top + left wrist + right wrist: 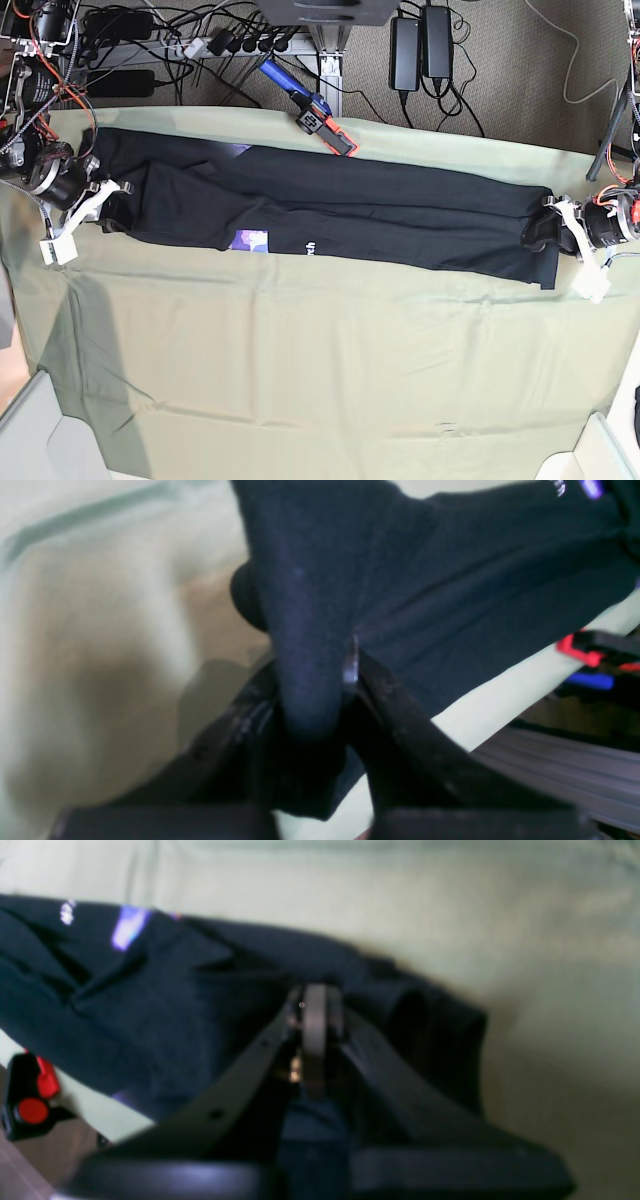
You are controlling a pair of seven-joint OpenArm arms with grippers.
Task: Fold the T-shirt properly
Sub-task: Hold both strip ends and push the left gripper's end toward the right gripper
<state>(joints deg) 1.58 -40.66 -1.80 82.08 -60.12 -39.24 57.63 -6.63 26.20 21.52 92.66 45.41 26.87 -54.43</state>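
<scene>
The black T-shirt [380, 210] lies in a long narrow band across the back half of the pale green cloth [320, 370], with a small purple patch and white print near its front edge. My left gripper [555, 222] is at the band's right end; in the left wrist view it [320, 690] is shut on a bunched fold of the T-shirt [450, 580]. At the left end is my right gripper [105, 195]. In the right wrist view its jaws [315, 1035] are pressed together, with the T-shirt [150, 1015] fabric around and under them.
A red and blue hand tool [320, 118] lies at the cloth's back edge, just behind the shirt. Cables and power bricks [200, 45] crowd the floor behind the table. Pale bin corners [600, 450] show at the bottom corners.
</scene>
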